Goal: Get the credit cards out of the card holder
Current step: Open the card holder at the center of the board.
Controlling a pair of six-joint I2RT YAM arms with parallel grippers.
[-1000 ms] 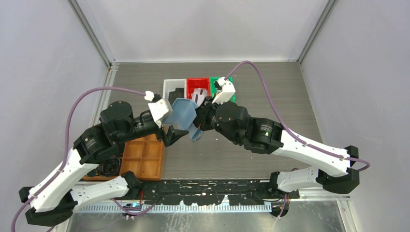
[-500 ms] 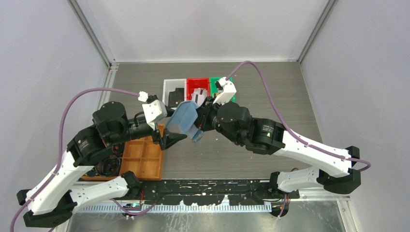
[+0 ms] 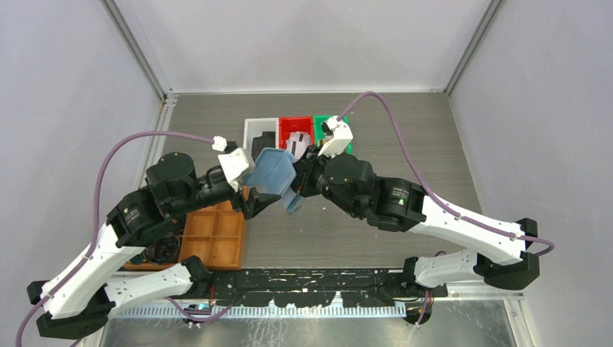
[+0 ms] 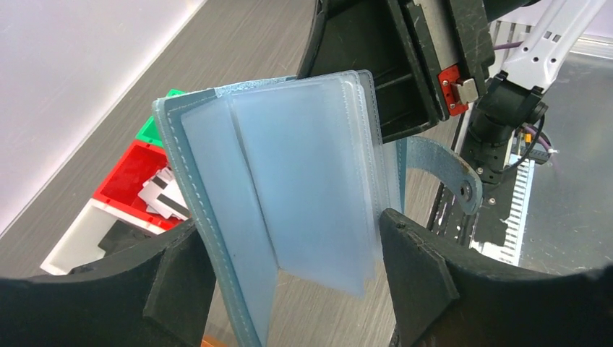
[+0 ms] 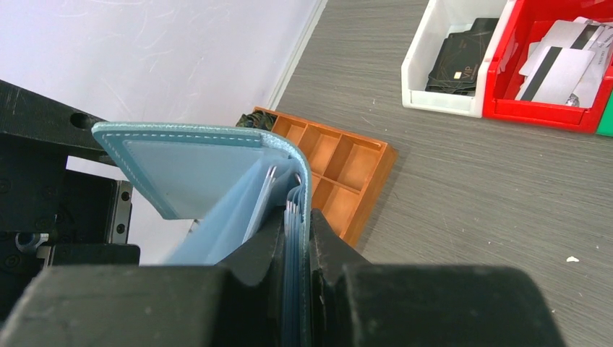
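Observation:
The light blue card holder (image 3: 275, 172) is held open in the air between both arms. My right gripper (image 5: 295, 220) is shut on its stacked inner pockets and one cover; in the top view only my right gripper's fingertips are hidden under the card holder. My left gripper (image 4: 289, 230) is open, and the card holder (image 4: 289, 173) hangs between its fingers (image 4: 416, 278) without being pinched. The pockets look pale, and I see no card plainly in them. White striped credit cards (image 5: 556, 65) lie in the red bin (image 5: 535, 108). A black card (image 5: 463, 61) lies in the white bin (image 5: 434, 97).
White (image 3: 254, 129), red (image 3: 288, 124) and green (image 3: 319, 120) bins stand in a row behind the grippers; the right wrist partly covers the green one. An orange-brown compartment tray (image 3: 213, 235) lies under the left arm. The holder's snap tab (image 4: 448, 170) hangs loose.
My left arm drew back left, tilting the free cover down, then came back to about where it started. The cover is raised again. The right arm has not moved.

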